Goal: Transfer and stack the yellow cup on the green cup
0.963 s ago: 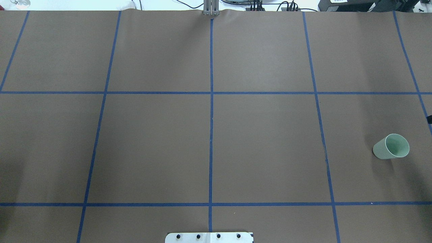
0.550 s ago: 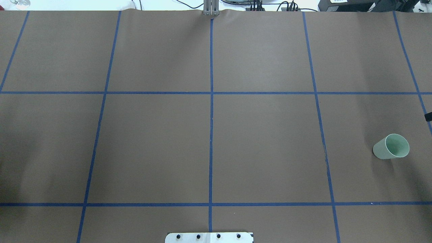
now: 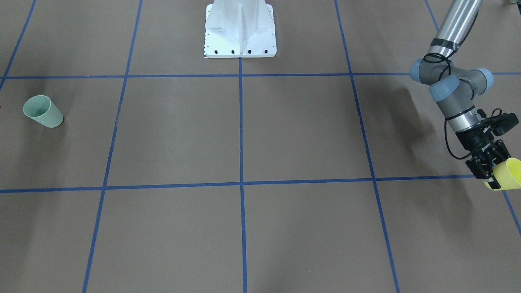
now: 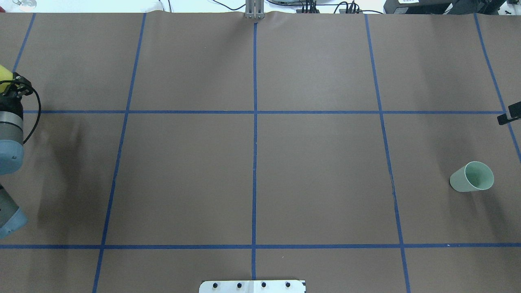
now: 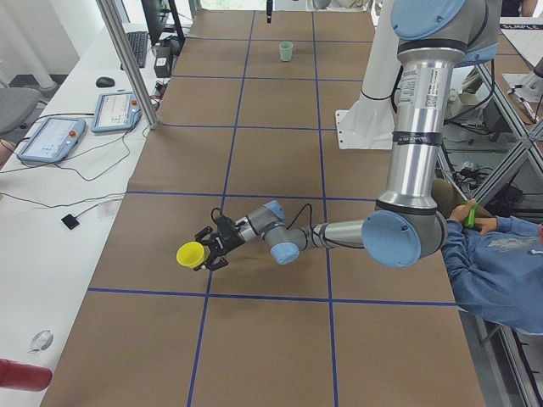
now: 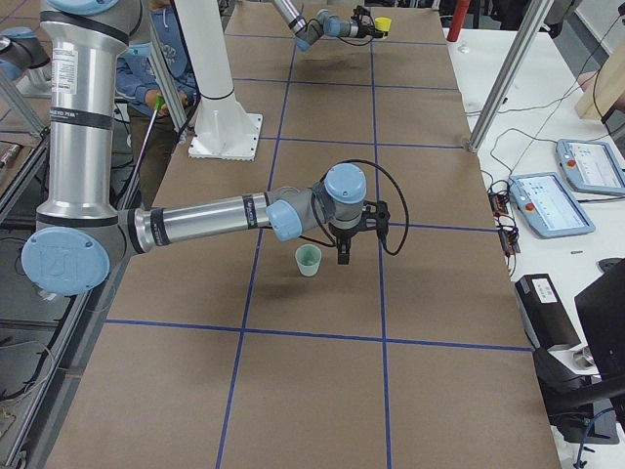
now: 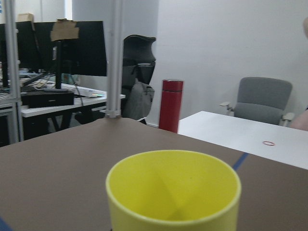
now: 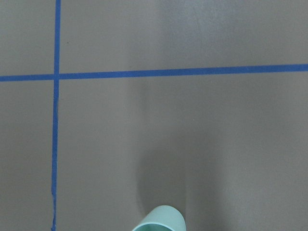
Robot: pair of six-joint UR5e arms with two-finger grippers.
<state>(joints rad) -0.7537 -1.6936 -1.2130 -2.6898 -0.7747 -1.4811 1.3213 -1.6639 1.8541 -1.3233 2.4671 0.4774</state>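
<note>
The yellow cup [image 3: 508,174] is held in my left gripper [image 3: 491,178], which is shut on it. The cup is held tilted on its side above the table's left end. It also shows at the left edge of the overhead view [image 4: 3,72], in the exterior left view [image 5: 191,253] and fills the bottom of the left wrist view [image 7: 173,190]. The green cup [image 4: 472,177] stands upright near the table's right end [image 3: 42,111]. My right gripper [image 6: 342,252] hangs beside the green cup [image 6: 309,260], apart from it. It is open.
The white robot base plate [image 3: 240,28] sits at the table's near middle edge. Blue tape lines grid the brown table. A red bottle [image 7: 171,106] and desks stand beyond the left end. A person in blue [image 5: 501,254] sits by the robot.
My left arm has come into the overhead view at the left edge with the yellow cup. The black tip of the right gripper has moved farther up the right edge.
</note>
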